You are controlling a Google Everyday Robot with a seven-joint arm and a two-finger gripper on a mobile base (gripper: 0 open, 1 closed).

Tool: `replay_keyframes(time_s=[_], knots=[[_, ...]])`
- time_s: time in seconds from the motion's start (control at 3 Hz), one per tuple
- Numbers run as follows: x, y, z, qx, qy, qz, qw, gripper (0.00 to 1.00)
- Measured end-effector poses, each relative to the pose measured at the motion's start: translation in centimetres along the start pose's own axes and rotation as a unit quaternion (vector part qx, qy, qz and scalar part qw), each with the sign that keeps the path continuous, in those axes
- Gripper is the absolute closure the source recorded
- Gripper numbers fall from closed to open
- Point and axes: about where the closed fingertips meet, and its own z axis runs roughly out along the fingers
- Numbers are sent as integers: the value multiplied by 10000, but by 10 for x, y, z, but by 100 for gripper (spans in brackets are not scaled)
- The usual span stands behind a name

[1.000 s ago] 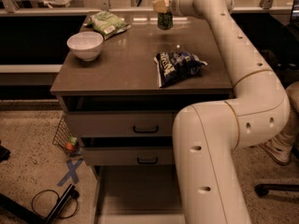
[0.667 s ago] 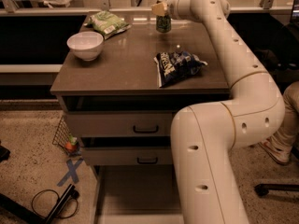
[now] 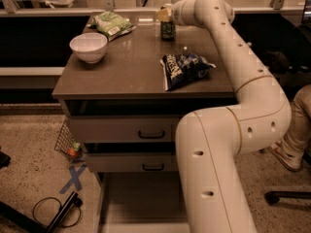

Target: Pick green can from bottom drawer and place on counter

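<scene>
The small dark green drink can (image 3: 168, 30) stands upright on the glossy grey-brown rectangular worktop (image 3: 121, 67), in its far half and a little right of the middle. My gripper (image 3: 165, 15) sits right at the can's top and covers the lid, so only the dark body shows below it. Under the worktop, the lowest, deepest grey-beige drawer (image 3: 138, 198) is pulled out towards the camera, with its wide, flat, pale floor and low left side in view.
</scene>
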Motion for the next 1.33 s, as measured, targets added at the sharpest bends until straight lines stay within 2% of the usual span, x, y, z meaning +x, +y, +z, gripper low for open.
replay_keyframes(time_s=[1.0, 1.33], knots=[[6, 6, 8, -46, 42, 9, 10000, 13], [8, 8, 10, -60, 55, 12, 10000, 0]])
